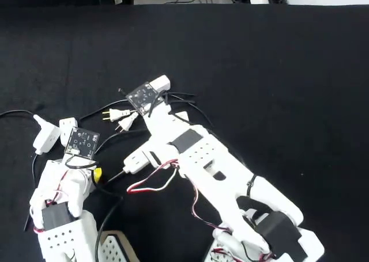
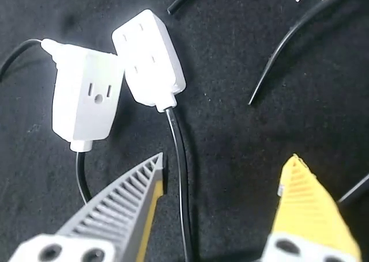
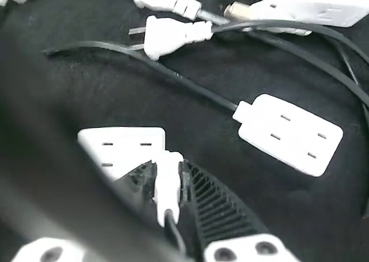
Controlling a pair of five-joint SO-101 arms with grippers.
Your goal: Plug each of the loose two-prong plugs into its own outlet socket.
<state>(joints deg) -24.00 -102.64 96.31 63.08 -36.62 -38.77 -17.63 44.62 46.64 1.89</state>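
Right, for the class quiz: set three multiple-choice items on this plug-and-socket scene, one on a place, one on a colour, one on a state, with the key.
1. Where is the plug held by the right gripper? A) right beside a white outlet block B) inside a box C) on a plate
2. The left gripper has a grey finger; its other finger is: A) red B) yellow C) blue
3. The left gripper is: A) shut on a cable B) shut on a plug C) open
Key: 1A, the plug sits at the block's edge; 2B, the yellow finger shows; 3C, its fingers stand apart, holding nothing.
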